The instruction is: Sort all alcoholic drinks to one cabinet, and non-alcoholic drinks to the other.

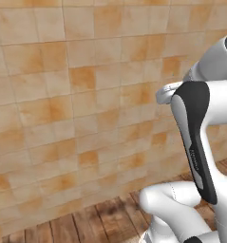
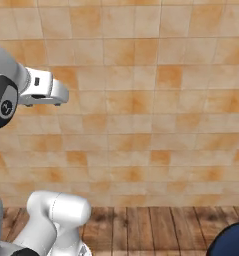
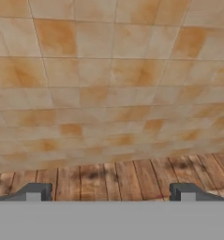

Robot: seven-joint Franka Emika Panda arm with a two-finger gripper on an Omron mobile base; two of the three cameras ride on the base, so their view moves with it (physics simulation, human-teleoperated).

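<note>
The alcoholic drinks, the non-alcoholic drinks and the cabinets are out of view. My gripper (image 3: pixel 110 193) is open in the hand view, its two dark fingertips (image 3: pixel 33 191) far apart with nothing between them. It points at a tiled wall and the floor below it. In the base views my white arm (image 1: pixel 195 142) is folded upward, and the hand (image 2: pixel 43 90) reaches out level toward the wall.
An orange-tan tiled wall (image 2: pixel 141 100) stands across all views ahead of me. A wooden plank floor (image 3: pixel 113 176) runs along its foot. A dark blue rounded object (image 2: pixel 232 242) pokes in at the lower right of the right base view.
</note>
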